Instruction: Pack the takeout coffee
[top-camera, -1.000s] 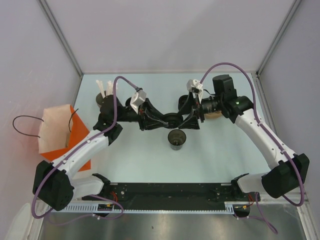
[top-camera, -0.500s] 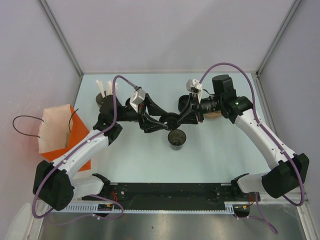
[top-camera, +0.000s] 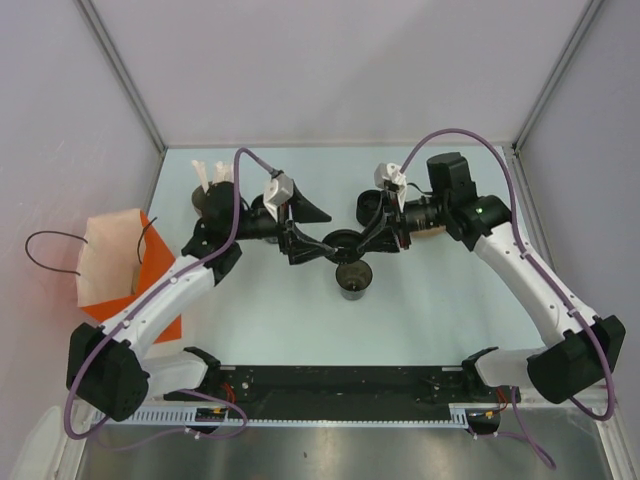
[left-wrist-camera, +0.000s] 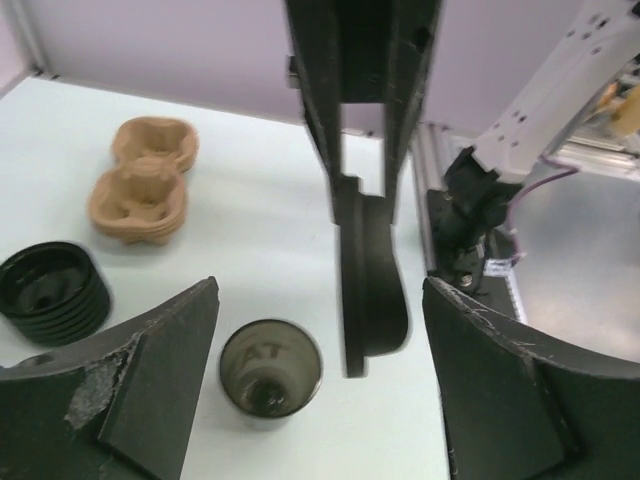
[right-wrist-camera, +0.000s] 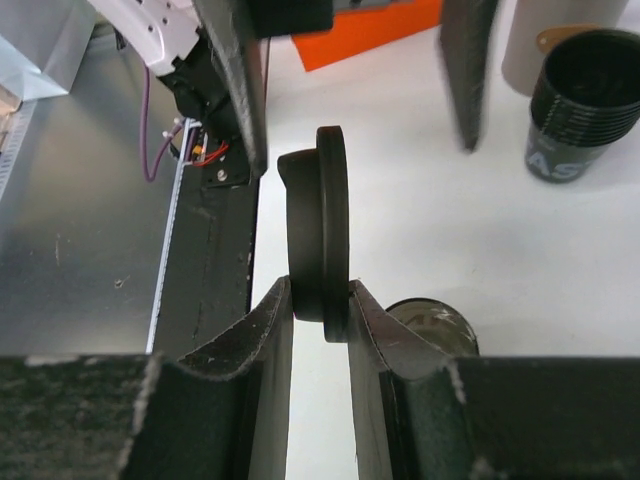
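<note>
While the right gripper (right-wrist-camera: 320, 300) pinches a black round plastic lid (right-wrist-camera: 320, 235) on edge between its two fingers, the left gripper (left-wrist-camera: 320, 340) stands spread wide, one finger on either side of that lid and neither touching it. Seen from above, the lid (top-camera: 340, 246) hangs in the air between the two arms. Just beneath it a small black tapered disposable cup (top-camera: 352, 277) stands upright and uncovered on the pale counter (top-camera: 280, 310). A stack of ribbed black cups (left-wrist-camera: 50, 292) and a brown moulded-pulp cup carrier (left-wrist-camera: 145, 180) sit nearby, and an orange paper bag (top-camera: 120, 265) stands at the counter's left edge.
</note>
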